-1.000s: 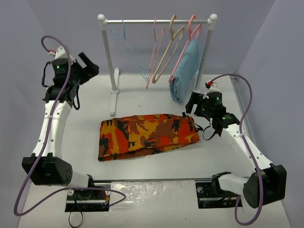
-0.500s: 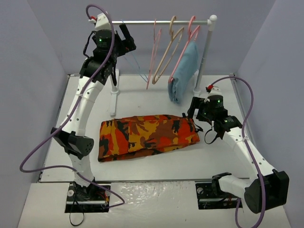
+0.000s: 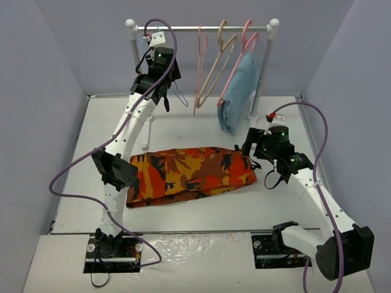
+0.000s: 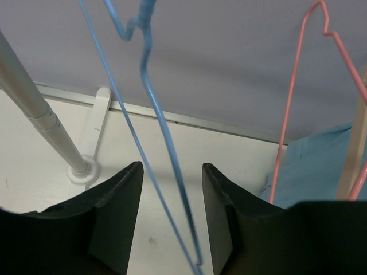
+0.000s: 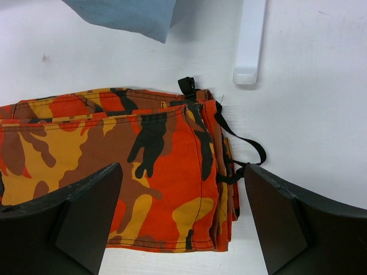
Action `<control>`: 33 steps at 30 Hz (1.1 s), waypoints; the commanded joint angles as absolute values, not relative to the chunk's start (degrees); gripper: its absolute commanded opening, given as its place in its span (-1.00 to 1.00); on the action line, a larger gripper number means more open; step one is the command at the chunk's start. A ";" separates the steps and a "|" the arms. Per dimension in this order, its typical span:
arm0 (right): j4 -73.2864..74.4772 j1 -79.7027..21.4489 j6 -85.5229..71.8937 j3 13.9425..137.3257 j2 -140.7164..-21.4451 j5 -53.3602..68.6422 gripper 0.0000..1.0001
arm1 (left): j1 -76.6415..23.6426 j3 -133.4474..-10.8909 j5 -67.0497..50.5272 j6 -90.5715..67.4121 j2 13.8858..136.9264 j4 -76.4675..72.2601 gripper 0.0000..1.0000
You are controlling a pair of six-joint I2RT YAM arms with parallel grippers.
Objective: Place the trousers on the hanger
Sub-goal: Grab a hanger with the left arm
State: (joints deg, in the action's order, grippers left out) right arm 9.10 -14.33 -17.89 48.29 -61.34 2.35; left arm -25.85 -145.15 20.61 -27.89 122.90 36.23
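The camouflage trousers (image 3: 189, 174) lie folded flat in the middle of the table, their waist end with a black strap (image 5: 246, 143) to the right. The light-blue wire hanger (image 4: 166, 132) hangs at the left end of the rack. My left gripper (image 4: 172, 166) is raised at the rack (image 3: 164, 97). Both of the hanger's wires run through the gap between its fingers, and neither finger touches them. My right gripper (image 5: 182, 167) hovers wide open over the waist end of the trousers (image 5: 114, 154), by their right edge (image 3: 252, 141).
The white rack's rail (image 3: 201, 27) also carries pink hangers (image 3: 200, 67), a tan hanger (image 3: 218, 64) and a light-blue garment (image 3: 238, 91). Its left post (image 4: 34, 103) and its right foot (image 5: 249, 40) stand on the table near the grippers.
My left arm has swung from the far left up to the rack, and its jaws have narrowed around the blue hanger's wires. The right arm has barely moved.
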 commanded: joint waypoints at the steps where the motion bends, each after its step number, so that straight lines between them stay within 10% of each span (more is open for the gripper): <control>1: 7.29 -14.50 -17.49 48.34 -60.18 2.50 0.69 | -25.93 -144.33 24.32 -25.39 116.25 34.08 -0.33; 33: 7.29 -14.59 -17.52 46.29 -59.00 4.92 0.70 | -25.05 -137.33 20.94 -17.98 109.50 30.67 -1.00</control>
